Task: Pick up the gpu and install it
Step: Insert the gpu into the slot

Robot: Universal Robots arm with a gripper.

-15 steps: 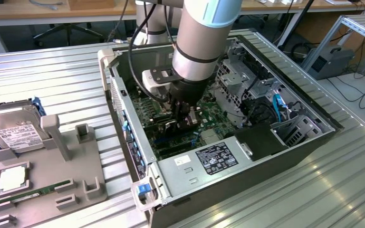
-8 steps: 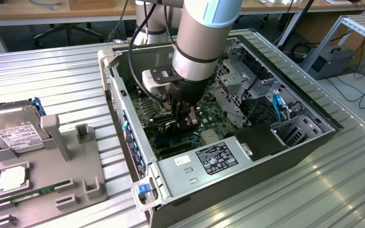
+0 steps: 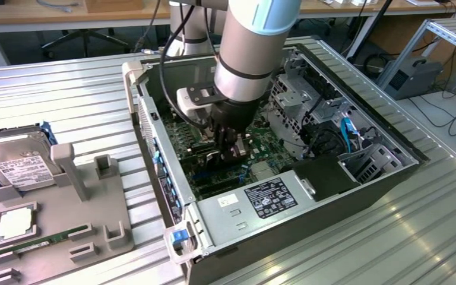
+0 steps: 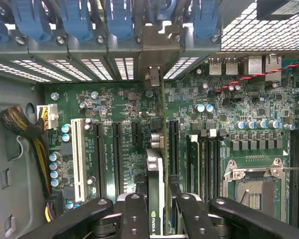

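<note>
**GPU held edge-on above the motherboard slots, inside the open case**

The gripper [image 3: 230,155] is lowered into the open computer case [image 3: 355,178], which lies on its side on the slatted metal table [image 3: 62,95]. The wrist view shows both fingers [image 4: 134,214] clamped on the gpu [image 4: 156,194], one on each flat face, with the card standing on edge between them.

Position of the card: it sits directly between the fingers and extends away from them toward the motherboard [image 4: 224,124]. Its long axis runs toward the rear slot brackets [image 4: 159,50] of the case, parallel to the dark expansion slots [image 4: 117,154]. A slot lies close on either side of the card; which one its lower edge lines up with cannot be determined. Whether the card's edge is already touching a slot also cannot be determined.

Differences between views: the exterior view shows the arm's depth in the case and the parts holder [image 3: 62,225] on the exterior view's left, with a silver hard drive [image 3: 14,160] and a green RAM stick [image 3: 34,244] resting there, well apart from the case. In that view the arm hides the card. The wrist view supplies the grip, the card's alignment along the slots, the blue retention clips [image 4: 74,20] above the brackets, and the empty CPU socket [image 4: 251,181] to one side.
</note>
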